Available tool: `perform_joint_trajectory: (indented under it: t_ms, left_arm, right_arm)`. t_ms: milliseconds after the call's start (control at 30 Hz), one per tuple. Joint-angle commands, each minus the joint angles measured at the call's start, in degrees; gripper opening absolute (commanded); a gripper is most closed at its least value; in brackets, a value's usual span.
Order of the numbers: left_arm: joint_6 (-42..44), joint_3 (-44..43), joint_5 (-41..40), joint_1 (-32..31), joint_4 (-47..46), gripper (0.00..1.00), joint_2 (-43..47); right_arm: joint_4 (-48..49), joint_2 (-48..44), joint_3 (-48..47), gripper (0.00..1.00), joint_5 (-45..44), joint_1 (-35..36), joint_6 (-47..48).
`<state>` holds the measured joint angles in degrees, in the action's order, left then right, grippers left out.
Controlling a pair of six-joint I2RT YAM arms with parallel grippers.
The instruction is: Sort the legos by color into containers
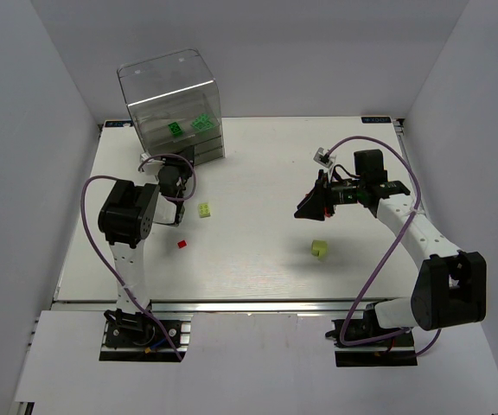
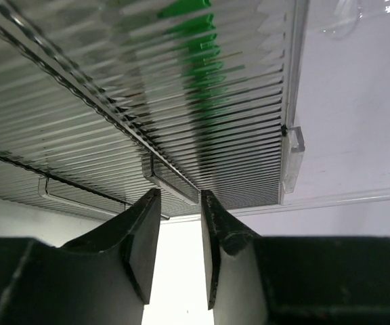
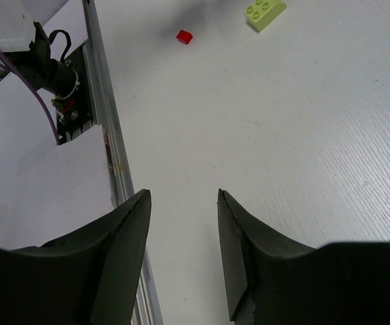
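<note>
Left hand [image 2: 180, 196]: fingers partly apart, tips up against the front of the clear cabinet [image 2: 235, 156] at a drawer handle [image 2: 171, 183]. Handle sits right at the tips; cannot tell whether the hand is clenched on it or only beside it. Ribbed drawer fronts fill the wrist view. Green bricks [image 2: 195, 40] show blurred through the plastic, higher up.

Overhead view: left hand [image 1: 178, 177] just in front of the cabinet [image 1: 171, 95], which stands at the far left of the bench [image 1: 258, 173]. Two green bricks [image 1: 175, 128] inside the cabinet, side by side.

Yellow-green brick [image 1: 204, 209] loose on the bench, just right of the left hand. Red brick [image 1: 181, 245] nearer the arm bases, close to it.

Right hand [image 3: 183, 196]: released, fingers apart, nothing between them, bare bench below. Same yellow-green brick [image 3: 265, 12] and red brick [image 3: 184, 36] visible far beyond its tips.

Overhead: right hand [image 1: 311, 203] mid-bench, right side. Second yellow-green brick [image 1: 320, 248] lies near it, toward the bases, apart from the fingers.
</note>
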<state>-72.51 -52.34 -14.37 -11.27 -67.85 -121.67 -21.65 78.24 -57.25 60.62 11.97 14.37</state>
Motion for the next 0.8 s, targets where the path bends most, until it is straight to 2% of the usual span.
perform_joint_trajectory:
  t_ms: [0,367,767]
  left_arm:
    - [-0.4,-1.5,-0.7,-0.2,-1.2,0.39,0.0]
    - [-1.0,-2.6,-0.9,0.4,-1.9,0.28,-1.4]
    - [-2.3,-2.1,-0.5,0.4,-3.7,0.25,-2.5]
  right_arm:
    - [0.6,-0.5,0.4,0.5,1.4,-0.5,0.9]
    - [0.4,-0.5,0.3,0.48,1.5,-0.4,1.3]
    - [0.5,-0.3,0.4,0.47,1.4,-0.5,1.5]
